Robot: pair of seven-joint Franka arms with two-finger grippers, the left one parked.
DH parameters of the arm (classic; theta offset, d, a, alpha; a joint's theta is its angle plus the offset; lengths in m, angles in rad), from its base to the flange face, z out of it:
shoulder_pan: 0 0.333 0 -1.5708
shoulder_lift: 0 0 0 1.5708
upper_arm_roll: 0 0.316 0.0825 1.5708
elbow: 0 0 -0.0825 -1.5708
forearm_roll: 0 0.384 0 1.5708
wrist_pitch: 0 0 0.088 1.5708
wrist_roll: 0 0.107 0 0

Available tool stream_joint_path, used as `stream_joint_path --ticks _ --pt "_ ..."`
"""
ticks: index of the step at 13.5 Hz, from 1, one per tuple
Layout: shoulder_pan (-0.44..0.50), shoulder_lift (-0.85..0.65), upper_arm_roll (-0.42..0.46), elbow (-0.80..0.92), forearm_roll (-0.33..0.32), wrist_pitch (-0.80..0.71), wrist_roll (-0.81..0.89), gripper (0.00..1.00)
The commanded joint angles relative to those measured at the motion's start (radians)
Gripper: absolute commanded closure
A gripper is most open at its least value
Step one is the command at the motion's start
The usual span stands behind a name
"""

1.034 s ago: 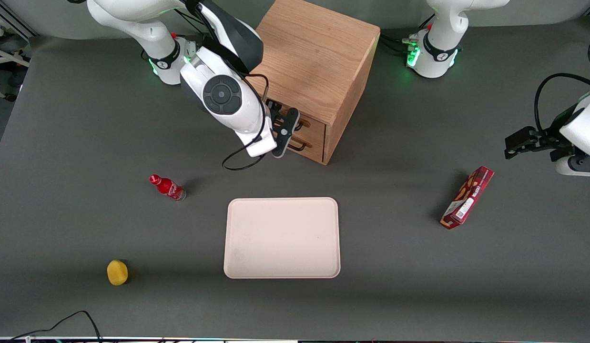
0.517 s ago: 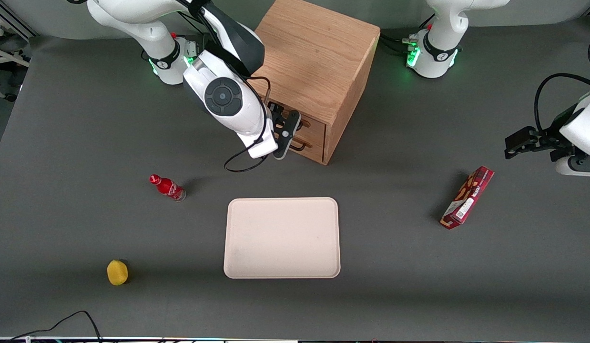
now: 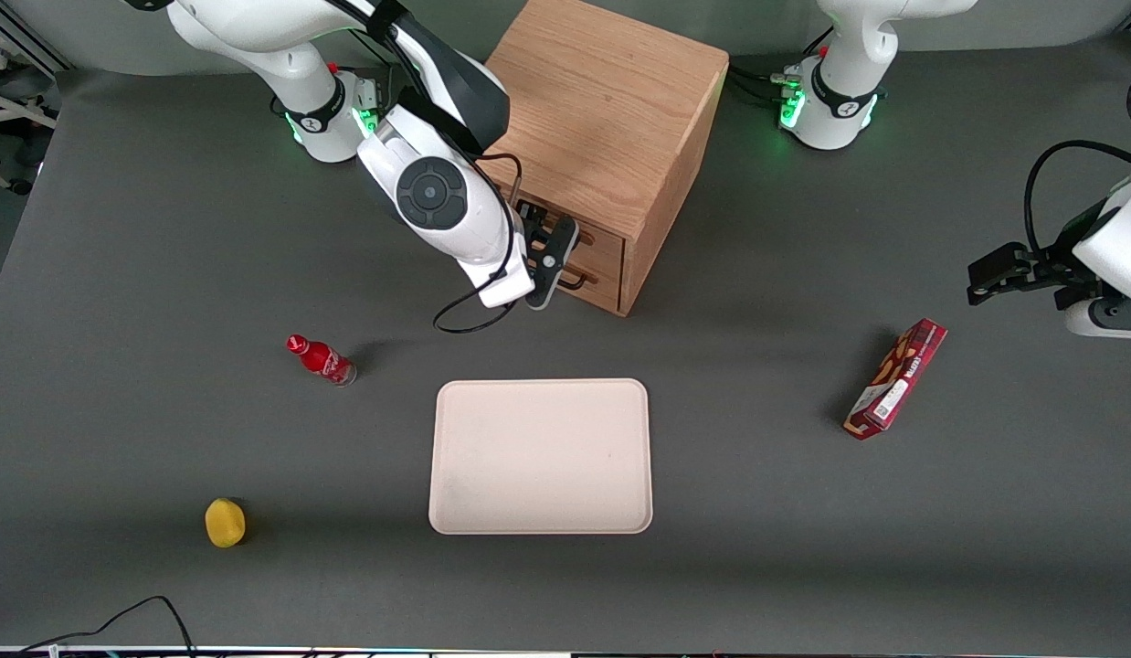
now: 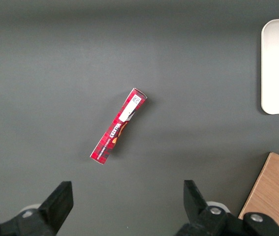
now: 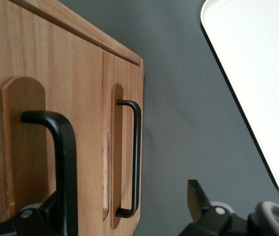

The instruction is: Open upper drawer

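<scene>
Front view: the cabinet (image 3: 611,100) stands in the upper middle of the frame on the grey table (image 3: 163,228), its drawer face turned toward the working arm's end and slightly toward the camera. The upper drawer (image 3: 604,241) is the top one of two light wood fronts and sits shut, level with the lower drawer (image 3: 598,280) beneath it. The right arm reaches down in front of this face, and the gripper (image 3: 540,245) hangs right at the drawer fronts, at the height of the upper drawer.

In the right wrist view the jaws stand wide apart. The upper drawer's black handle (image 5: 64,157) looms thick and close, running into the gap just beside one finger, with the other finger (image 5: 198,199) well clear of it. Nothing is clamped. The lower drawer's thinner handle (image 5: 136,157) shows nearer the table.

In the middle of the front view frame, nearer the camera than the cabinet, lies a pale tray (image 3: 540,455). A small red bottle (image 3: 321,359) lies toward the working arm's end, and a yellow fruit (image 3: 225,522) sits lower in the frame still. A red box (image 3: 896,378) lies toward the parked arm's end.
</scene>
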Motion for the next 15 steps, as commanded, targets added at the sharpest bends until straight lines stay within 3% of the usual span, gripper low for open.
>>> stream_joint_path --ticks 1,15 --pt "-0.011 0.024 -0.007 -0.006 -0.002 0.05 -0.016 0.0" --pt "-0.052 0.036 -0.027 0.037 -0.038 0.059 -0.029 0.0"
